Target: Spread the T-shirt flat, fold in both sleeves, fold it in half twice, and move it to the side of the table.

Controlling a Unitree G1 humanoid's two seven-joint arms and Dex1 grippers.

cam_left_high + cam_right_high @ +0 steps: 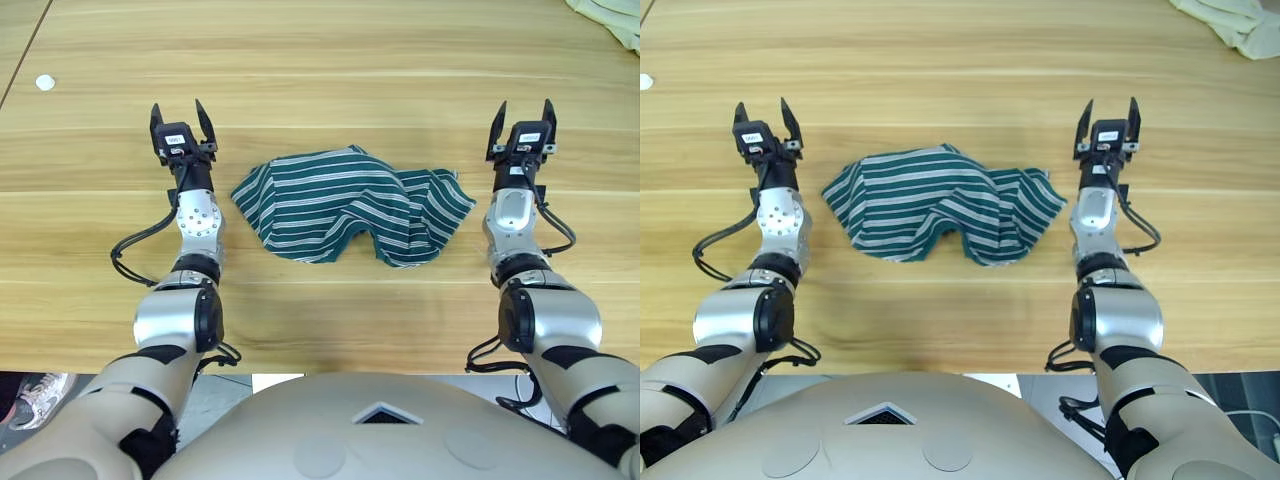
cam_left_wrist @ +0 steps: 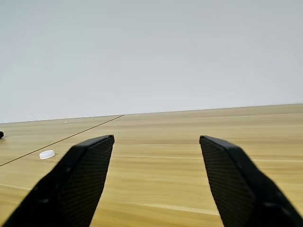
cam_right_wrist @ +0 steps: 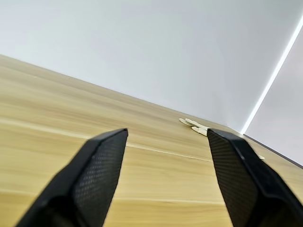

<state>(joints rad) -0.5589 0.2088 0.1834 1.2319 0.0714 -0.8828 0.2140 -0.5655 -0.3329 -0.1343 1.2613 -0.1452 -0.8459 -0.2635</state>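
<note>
Green-and-white striped cloth, the T-shirt (image 1: 350, 205), lies crumpled in a heap at the middle of the wooden worktop (image 1: 320, 60) in the left eye view, not folded, its sleeves hard to make out in the bunching. It sits between the two arms, apart from both. The left pincer (image 1: 178, 112) rests to its left, spread wide with nothing in it, and the right pincer (image 1: 525, 110) to its right is likewise spread and bare. A small white cap (image 1: 45, 82) lies at the far left of the wood, well apart from the shirt, and a pale cloth (image 1: 612, 20) lies at the far right corner. The right eye view gives the same layout. The left wrist view looks level between its two black fingers (image 2: 78, 184), gaping, across the boards to the cap, a thin dark seam (image 2: 71, 137) in the wood and a plain grey-white wall (image 2: 151, 56). The right wrist view looks between its own parted fingers (image 3: 94, 179) to the pale cloth near the far edge, a plain wall behind it, and a bright strip (image 3: 274, 75) slanting up one side.
</note>
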